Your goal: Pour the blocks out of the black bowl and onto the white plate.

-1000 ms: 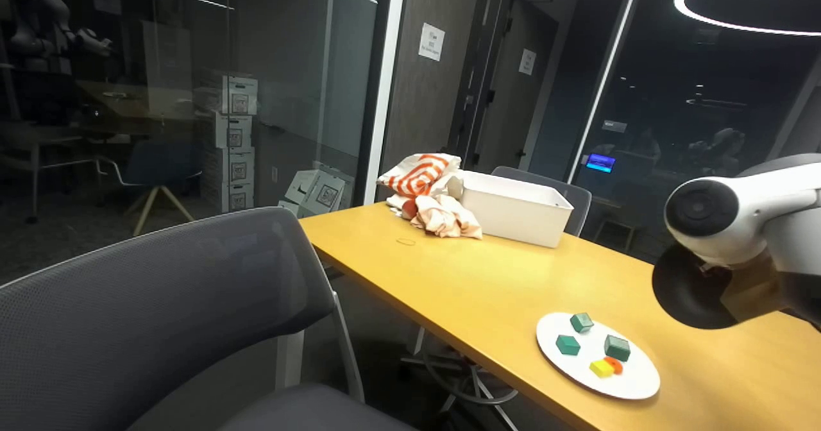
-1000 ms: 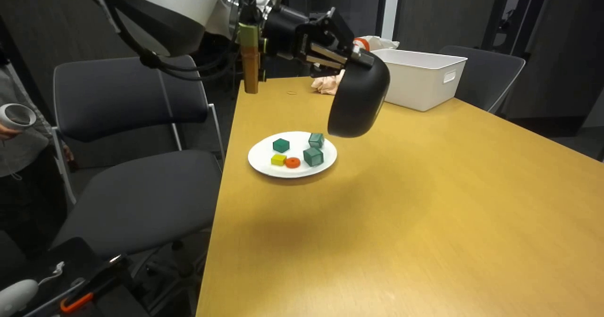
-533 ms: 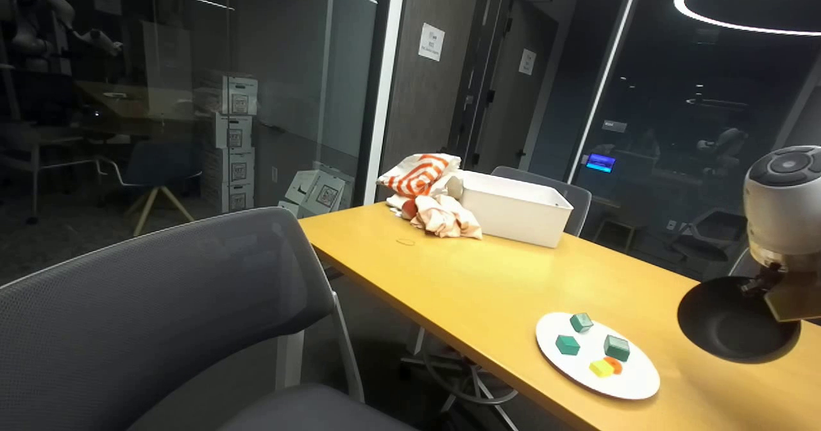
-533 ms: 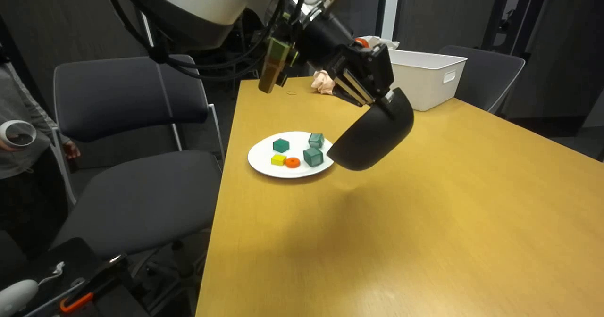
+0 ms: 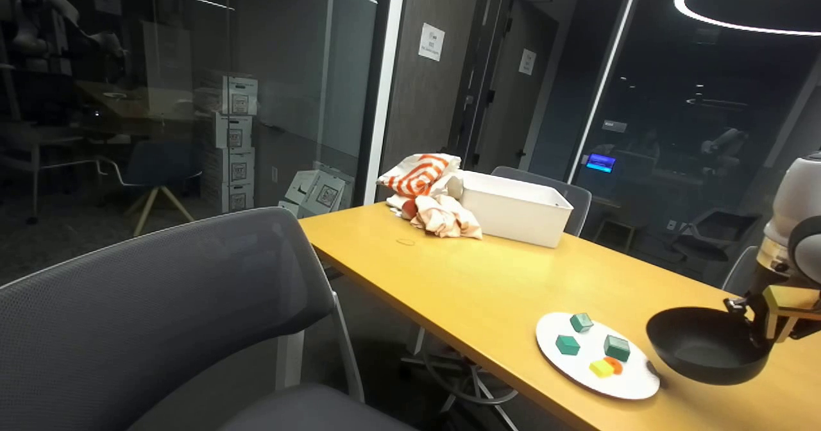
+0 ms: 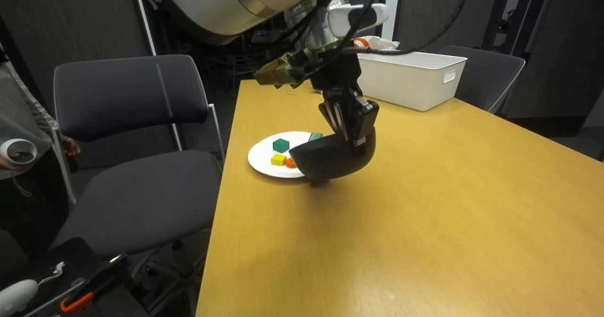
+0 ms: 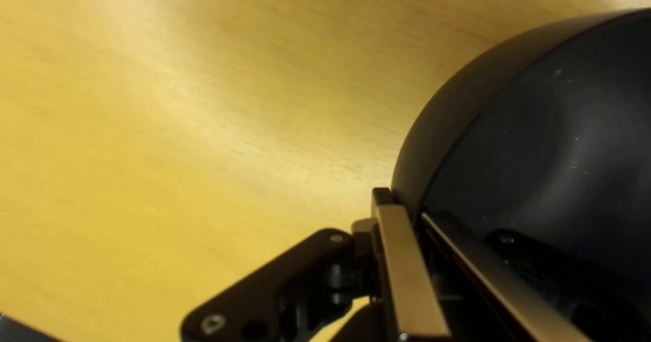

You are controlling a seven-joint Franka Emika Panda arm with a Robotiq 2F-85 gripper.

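Just beside the plate point(image 6: 260, 159), the claw point(image 7: 407, 207) grips the black bowl point(image 6: 328, 159) by its rim; whether the bowl touches the bench point(image 6: 401, 241) is unclear. The blocks point(image 6: 281, 145) lie on the plate, some partly or wholly hidden behind the bowl in an exterior view.

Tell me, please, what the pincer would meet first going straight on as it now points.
Most likely the table: the pincer points roughly downward, and the bowl it grips would touch first. Depth is unclear, so it might catch the plate.
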